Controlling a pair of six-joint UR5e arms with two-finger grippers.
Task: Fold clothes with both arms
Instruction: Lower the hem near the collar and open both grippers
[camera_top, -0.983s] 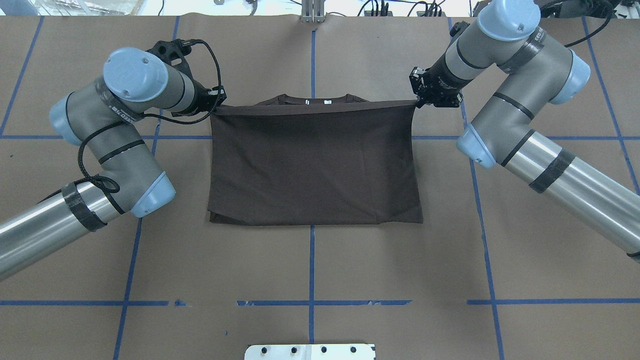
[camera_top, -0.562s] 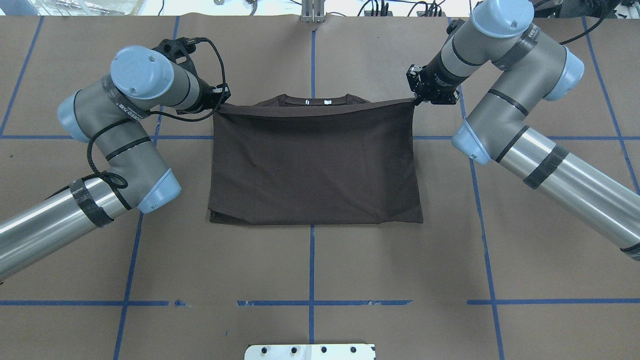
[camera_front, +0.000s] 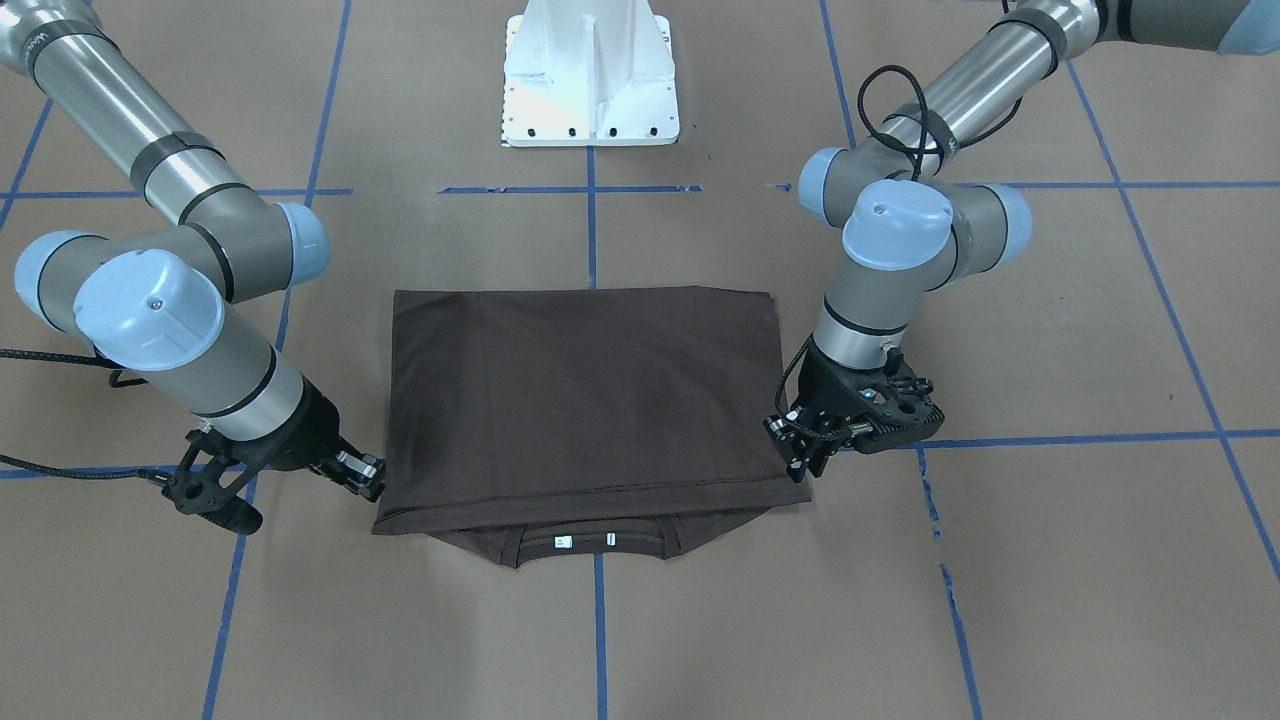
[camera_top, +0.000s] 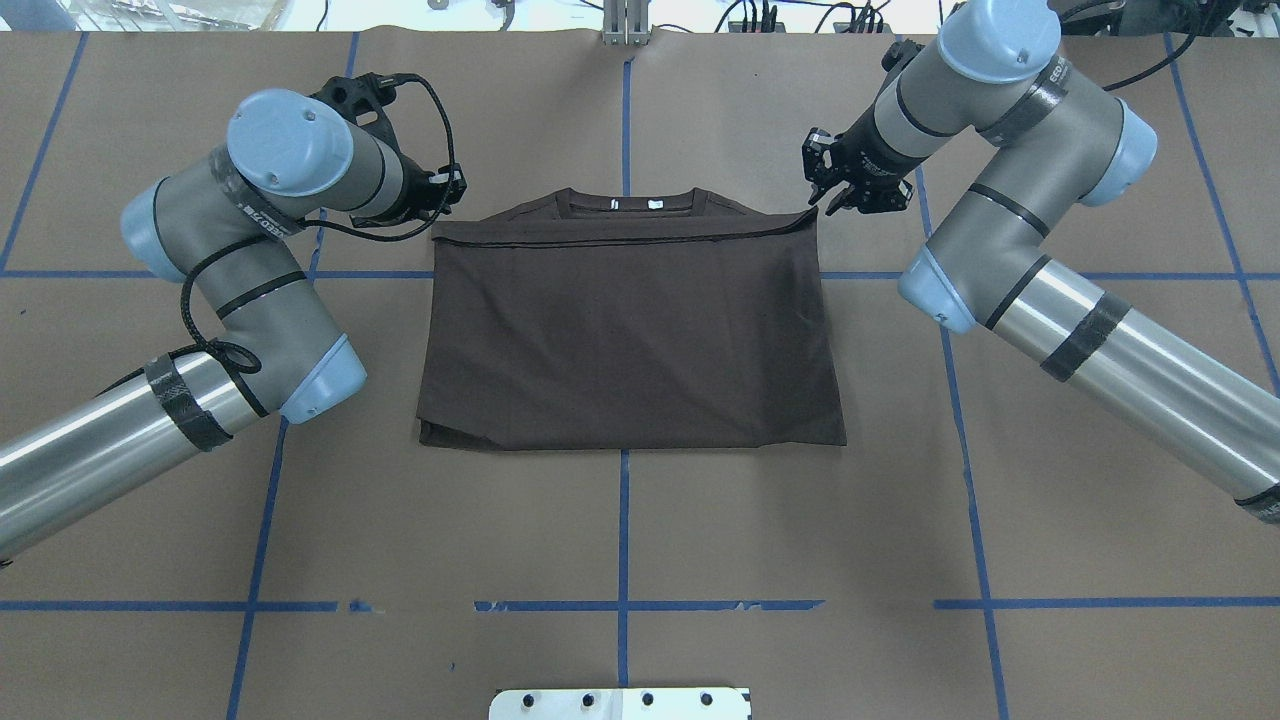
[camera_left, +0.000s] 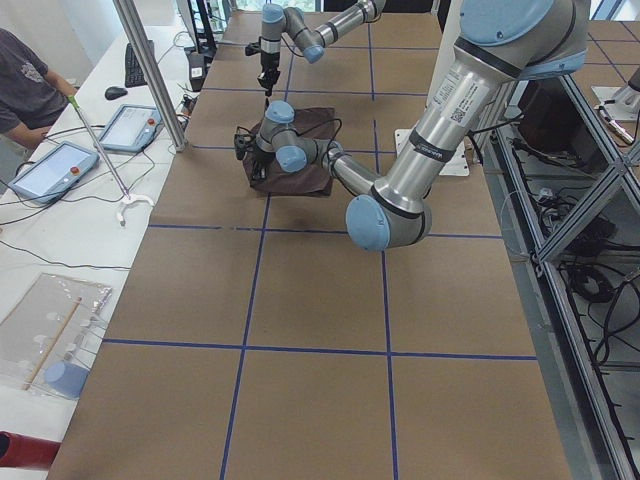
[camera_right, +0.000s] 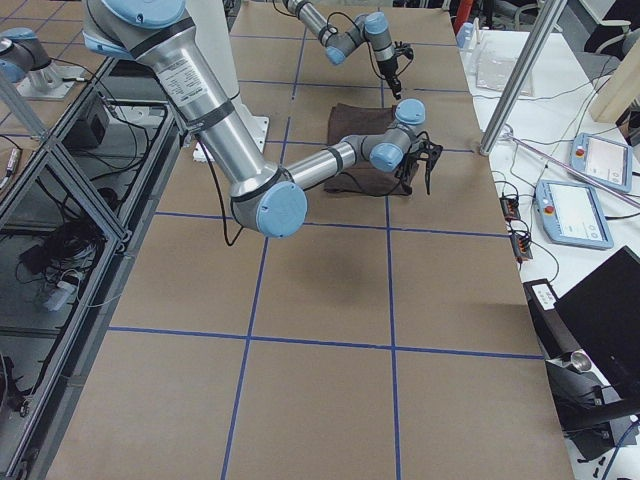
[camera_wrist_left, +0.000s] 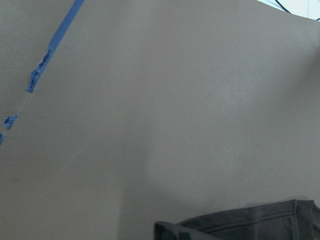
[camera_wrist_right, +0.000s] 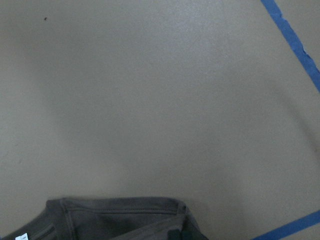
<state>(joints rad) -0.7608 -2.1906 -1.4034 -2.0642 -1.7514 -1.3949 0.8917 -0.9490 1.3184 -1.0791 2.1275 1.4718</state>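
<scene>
Brown T-shirt (camera_top: 630, 340) lies folded in half mid-counter (camera_top: 630, 560). The top layer's hem (camera_top: 620, 232) stops just short of the collar (camera_top: 630, 203), which peeks out on the far side. Left end effector (camera_top: 452, 192) sits just beside the far-left corner and right end effector (camera_top: 826, 188) just beside the far-right corner. Both look parted and hold nothing, though the left one is partly hidden by its own wrist. Mind how you pull away: the fingertips are several centimetres above the cloth, but a sideways or dragging exit could snag a corner and pull the fold open. The hem runs slightly skewed, right corner further out than left, and an under layer pokes out at the near-left corner. Your next fold may come out crooked unless you square it first.
</scene>
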